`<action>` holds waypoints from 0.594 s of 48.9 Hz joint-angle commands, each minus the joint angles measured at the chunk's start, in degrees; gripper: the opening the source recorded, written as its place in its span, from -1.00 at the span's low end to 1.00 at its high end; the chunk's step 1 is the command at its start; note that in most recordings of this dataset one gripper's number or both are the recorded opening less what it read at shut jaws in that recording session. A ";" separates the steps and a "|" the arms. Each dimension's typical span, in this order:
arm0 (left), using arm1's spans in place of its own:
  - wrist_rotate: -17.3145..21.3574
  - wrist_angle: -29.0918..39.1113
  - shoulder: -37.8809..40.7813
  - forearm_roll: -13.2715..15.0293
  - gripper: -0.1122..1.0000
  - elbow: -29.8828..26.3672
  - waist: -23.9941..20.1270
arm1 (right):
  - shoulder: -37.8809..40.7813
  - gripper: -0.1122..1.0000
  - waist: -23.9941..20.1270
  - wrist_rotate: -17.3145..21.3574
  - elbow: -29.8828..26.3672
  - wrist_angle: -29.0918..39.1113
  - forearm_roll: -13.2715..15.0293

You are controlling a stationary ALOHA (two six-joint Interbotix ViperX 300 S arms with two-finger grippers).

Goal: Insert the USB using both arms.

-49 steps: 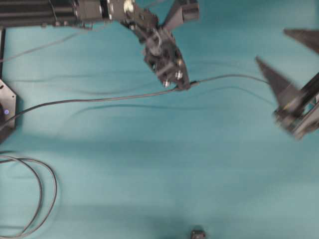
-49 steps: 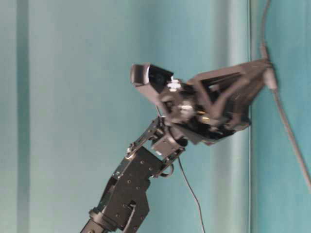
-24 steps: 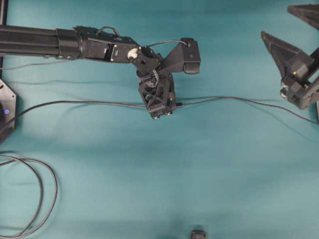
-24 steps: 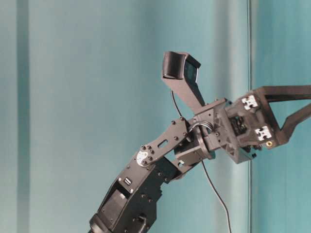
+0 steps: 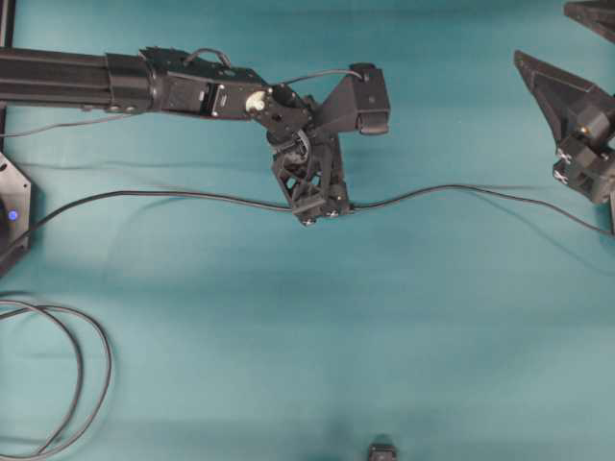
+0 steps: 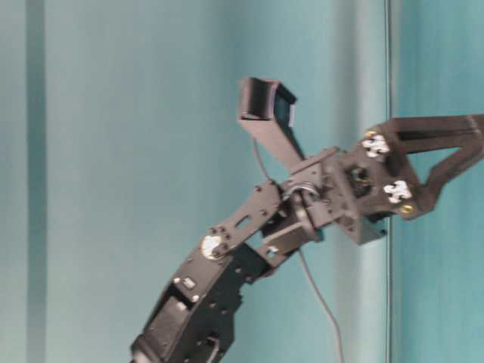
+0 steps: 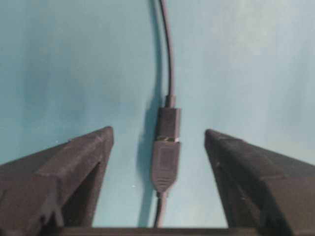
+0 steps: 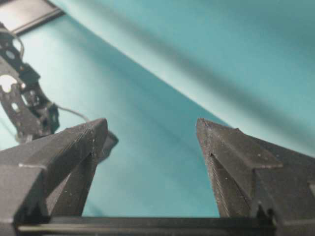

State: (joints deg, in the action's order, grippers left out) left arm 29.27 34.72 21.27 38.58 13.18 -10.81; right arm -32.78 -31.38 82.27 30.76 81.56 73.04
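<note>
My left gripper (image 7: 157, 147) stands wide apart, grasping nothing, its fingers flanking the USB (image 7: 168, 123), which lies on the teal tabletop (image 5: 288, 336) already seated in the socket (image 7: 165, 164), the two cables running on as one line. I judge the spread fingers are there to let the joined plug lie free. My right gripper (image 8: 150, 162) is likewise spread and empty, hanging well apart at the tabletop's right side.

Two black robot arms (image 5: 192, 86) (image 5: 581, 125) are showing over the teal table (image 5: 384, 336). Two joined connectors (image 7: 166, 152) are lying on it, and one looped cable coil (image 5: 67, 375) is sitting near its left edge.
</note>
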 commanded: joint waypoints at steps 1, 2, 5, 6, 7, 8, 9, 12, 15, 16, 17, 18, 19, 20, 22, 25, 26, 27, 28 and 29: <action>-1.23 -0.09 -4.83 -0.18 0.64 -0.88 0.62 | -0.53 0.63 0.09 0.00 -0.62 -0.09 0.26; -1.41 -0.18 -5.54 -0.18 0.64 -0.70 0.62 | -0.62 0.63 0.09 0.00 -0.62 -0.09 0.26; -1.85 -0.53 -8.00 -0.18 0.64 -0.09 0.62 | -1.14 0.63 0.09 0.00 -0.35 -0.09 0.18; -1.85 -0.70 -8.96 -0.18 0.64 0.26 0.62 | -1.32 0.63 0.09 0.00 -0.09 -0.09 0.26; -1.93 -0.97 -10.02 -0.18 0.64 0.62 0.62 | -1.67 0.63 0.09 0.09 0.09 -0.18 0.18; -2.02 -1.32 -10.99 -0.18 0.64 0.88 0.62 | -1.93 0.63 0.09 0.18 0.26 -0.35 0.26; -2.02 -1.76 -11.95 -0.18 0.64 1.32 0.70 | -2.55 0.63 0.09 0.35 0.70 -0.79 0.18; -2.02 -3.43 -14.94 -0.18 0.64 3.08 0.97 | -3.96 0.63 0.09 0.62 1.85 -2.29 0.18; -2.02 -5.71 -17.93 -0.18 0.63 4.83 1.58 | -5.62 0.63 0.09 1.05 3.52 -4.31 0.18; -1.93 -6.68 -18.98 -0.18 0.63 5.62 1.76 | -6.24 0.63 0.09 1.32 4.22 -5.10 0.18; -1.85 -7.65 -20.04 -0.18 0.63 6.33 2.02 | -6.94 0.63 0.09 1.67 5.10 -6.06 0.18; -1.85 -8.70 -20.92 -0.18 0.63 7.12 2.29 | -7.56 0.63 0.09 2.11 5.89 -6.94 0.26; -1.85 -9.93 -21.97 -0.18 0.63 8.00 2.46 | -8.26 0.63 0.09 2.55 6.77 -8.09 0.26; -1.67 -11.87 -23.55 -0.18 0.63 9.14 2.90 | -9.05 0.63 0.09 3.08 7.73 -9.14 0.26; -1.58 -14.85 -25.58 -0.18 0.63 10.81 3.43 | -10.55 0.63 0.09 4.57 9.49 -11.51 0.18; -1.14 -20.39 -29.00 -0.18 0.63 13.45 4.22 | -12.92 0.63 0.09 7.29 12.39 -15.38 0.26; -1.05 -22.50 -30.23 -0.18 0.63 14.41 4.57 | -13.71 0.63 0.09 8.35 13.27 -16.61 0.26; -0.97 -24.70 -31.38 -0.18 0.63 15.47 4.92 | -14.41 0.63 0.09 9.32 14.41 -17.84 0.26; -0.79 -27.16 -32.52 -0.18 0.63 16.52 5.27 | -15.21 0.63 0.09 10.28 15.38 -18.90 0.26; -0.62 -29.62 -33.57 -0.18 0.63 17.84 5.71 | -16.44 0.63 0.09 11.51 16.88 -20.30 0.26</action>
State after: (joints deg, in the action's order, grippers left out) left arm 28.13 12.66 -7.03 38.58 28.21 -6.42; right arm -46.76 -31.38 91.67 45.09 65.04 73.04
